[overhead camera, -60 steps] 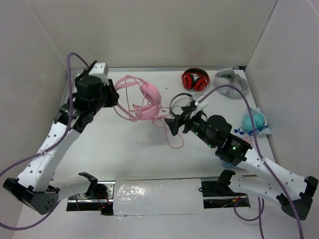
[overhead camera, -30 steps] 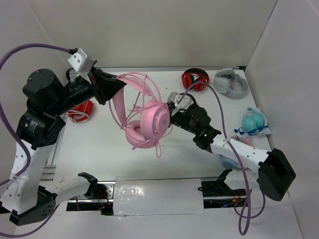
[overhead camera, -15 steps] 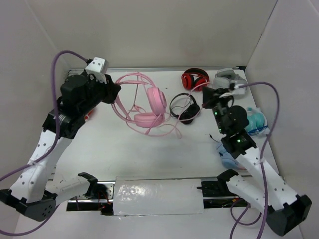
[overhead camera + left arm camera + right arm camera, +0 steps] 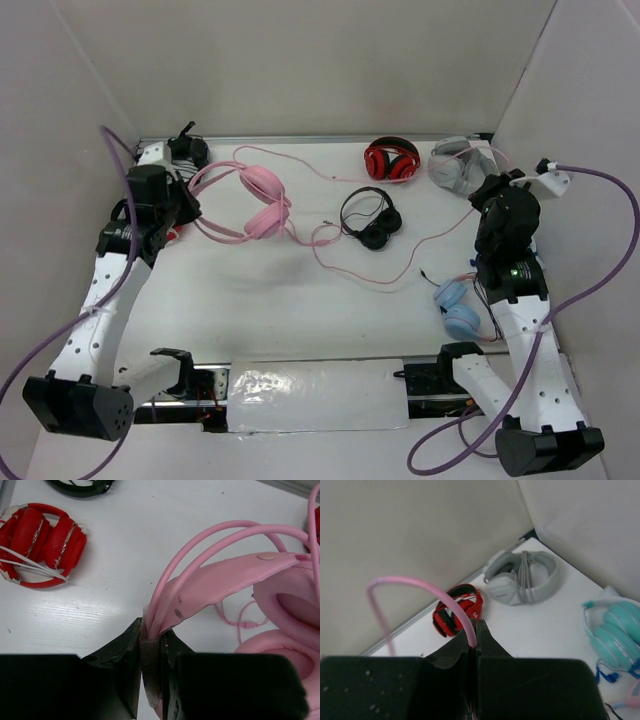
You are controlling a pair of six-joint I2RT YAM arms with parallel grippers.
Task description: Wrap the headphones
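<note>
The light-pink headphones point(image 4: 262, 203) hang over the back left of the table, cups together and the wire headband looping out to the left. My left gripper point(image 4: 188, 203) is shut on the far end of that headband; in the left wrist view the padded band point(image 4: 220, 582) runs straight out from between the fingers of the gripper point(image 4: 151, 636). The thin pink cable point(image 4: 372, 283) trails from the cups across the table to my right gripper point(image 4: 483, 192) at the back right. The right gripper point(image 4: 474, 638) is shut on the cable point(image 4: 422, 585), which arches up and away from it.
Thin black headphones point(image 4: 370, 216) lie mid-table inside the cable's sweep. Red-and-black headphones point(image 4: 392, 160) and a grey pair point(image 4: 460, 165) sit at the back right. A blue pair point(image 4: 458, 306) lies near the right arm. Red headphones point(image 4: 42, 545) and a black pair point(image 4: 188, 150) lie near the left gripper.
The headphones have moved left and hang lower, still held by the left gripper. The right arm has swung to the back right, drawing the cable out across the table.
</note>
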